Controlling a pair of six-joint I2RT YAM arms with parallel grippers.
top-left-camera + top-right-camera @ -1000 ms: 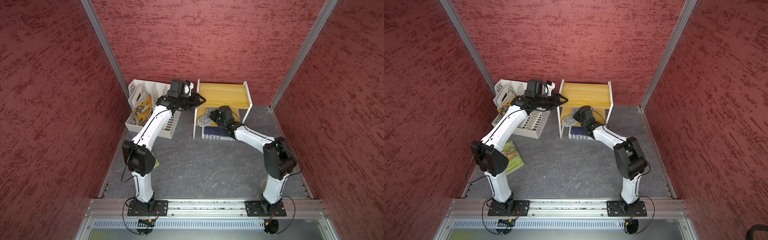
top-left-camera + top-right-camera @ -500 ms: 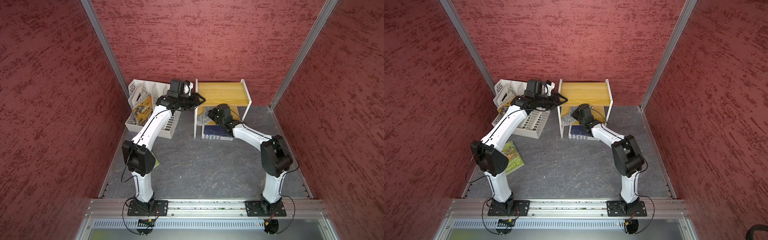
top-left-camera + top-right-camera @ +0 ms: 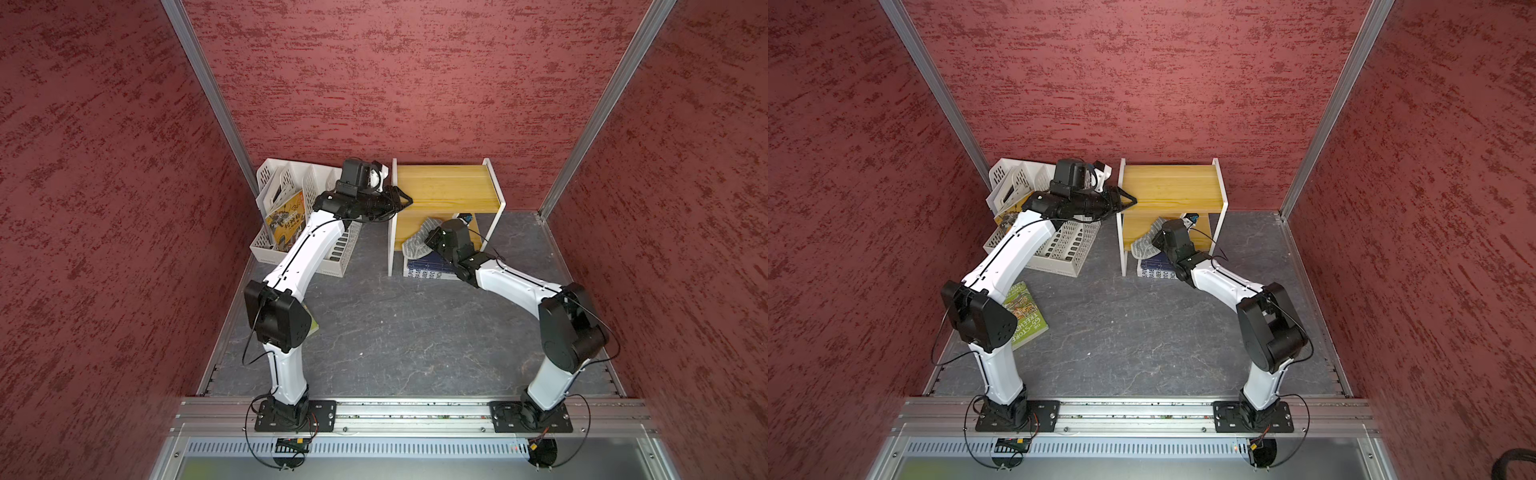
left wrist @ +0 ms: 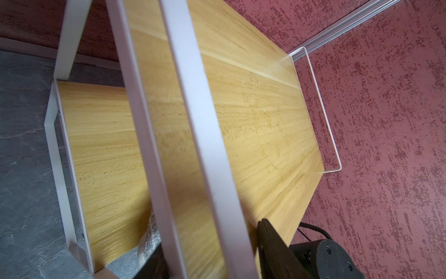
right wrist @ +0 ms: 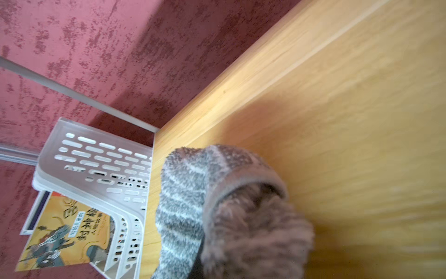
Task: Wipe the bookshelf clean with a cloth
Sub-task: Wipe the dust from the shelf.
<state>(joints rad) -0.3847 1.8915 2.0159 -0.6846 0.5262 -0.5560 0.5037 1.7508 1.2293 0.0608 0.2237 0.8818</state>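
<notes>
The bookshelf (image 3: 445,186) stands against the back wall, with yellow-tan boards between white side panels. My left gripper (image 3: 400,202) is shut on its left side panel (image 4: 135,101), one black finger (image 4: 270,239) against the upper board's edge. The striped grey cloth (image 3: 415,246) lies bunched on the lower board (image 3: 1136,226) near its left end. My right gripper (image 3: 432,239) is shut on the cloth and presses it onto the wood. In the right wrist view the cloth (image 5: 212,200) covers the fingers almost entirely.
A white perforated file organizer (image 3: 286,183) with a yellow book (image 3: 287,219) stands left of the shelf. A dark blue book (image 3: 428,269) lies on the floor under the lower board. A green book (image 3: 1026,312) lies beside the left arm. Red walls close three sides.
My right gripper has slid the cloth slightly left on the lower board and then back to the right. The left gripper has kept its hold on the side panel.
</notes>
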